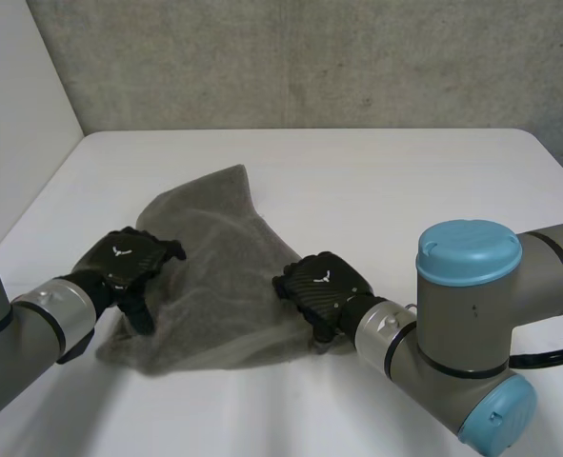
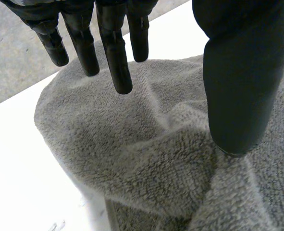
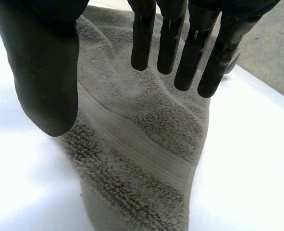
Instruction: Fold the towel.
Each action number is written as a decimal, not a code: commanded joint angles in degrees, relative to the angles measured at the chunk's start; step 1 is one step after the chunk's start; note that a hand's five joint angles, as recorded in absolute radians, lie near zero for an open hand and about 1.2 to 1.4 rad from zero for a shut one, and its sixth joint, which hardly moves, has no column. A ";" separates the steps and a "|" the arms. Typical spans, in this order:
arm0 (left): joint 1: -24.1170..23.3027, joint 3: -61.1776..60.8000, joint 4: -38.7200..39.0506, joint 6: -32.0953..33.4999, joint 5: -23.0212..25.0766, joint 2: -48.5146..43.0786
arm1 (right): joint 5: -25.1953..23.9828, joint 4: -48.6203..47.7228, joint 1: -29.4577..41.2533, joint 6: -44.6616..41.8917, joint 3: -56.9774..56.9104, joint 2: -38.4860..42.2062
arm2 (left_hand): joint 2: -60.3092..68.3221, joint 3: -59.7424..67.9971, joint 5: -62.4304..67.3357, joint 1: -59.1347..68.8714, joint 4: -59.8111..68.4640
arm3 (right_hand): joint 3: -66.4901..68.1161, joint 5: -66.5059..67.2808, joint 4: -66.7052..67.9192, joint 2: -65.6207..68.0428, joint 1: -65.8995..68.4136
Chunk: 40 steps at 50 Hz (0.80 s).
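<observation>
Here, rumpled towel (image 1: 219,276) beneath the left hand (image 1: 124,262) and right hand (image 1: 321,286).

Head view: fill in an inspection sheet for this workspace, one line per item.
Surface: white table; the towel lies on its near half.
Job's things: grey towel, rumpled and creased, not laid flat, no neat fold visible.
Clutter: nothing seen.
Hands: left hand open, over the towel's left edge; right hand open, over its right edge near the front corner; neither grips the cloth.
Cables: a black one at the right edge, by the right arm.
Surroundings: grey concrete wall behind the table, white panel at the left.
</observation>
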 commanded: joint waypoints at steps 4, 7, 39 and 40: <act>1.80 -0.05 -0.01 -0.04 0.09 -1.04 | -0.45 -0.79 2.20 0.02 0.91 2.42 | -1.37 17.58 17.53 17.70 28.24 | -4.09 -1.78 -4.19 -4.63 -2.97; 1.80 -0.05 -0.01 0.05 0.09 -1.39 | -0.36 -1.05 2.38 0.02 0.91 3.65 | 2.16 21.12 21.06 21.24 31.78 | -3.59 -1.28 -3.69 -4.13 -2.47; 0.48 0.83 0.17 -0.30 0.00 -2.01 | 1.58 -4.56 0.01 -0.51 -0.32 2.08 | 1.00 19.95 19.90 20.08 30.62 | 50.85 53.16 50.75 50.31 51.97; 0.31 0.92 0.08 -0.48 -0.09 -1.66 | 1.40 -4.48 -1.38 -0.68 0.11 1.21 | 0.84 19.79 19.74 19.91 30.45 | 50.85 53.16 50.75 50.31 51.97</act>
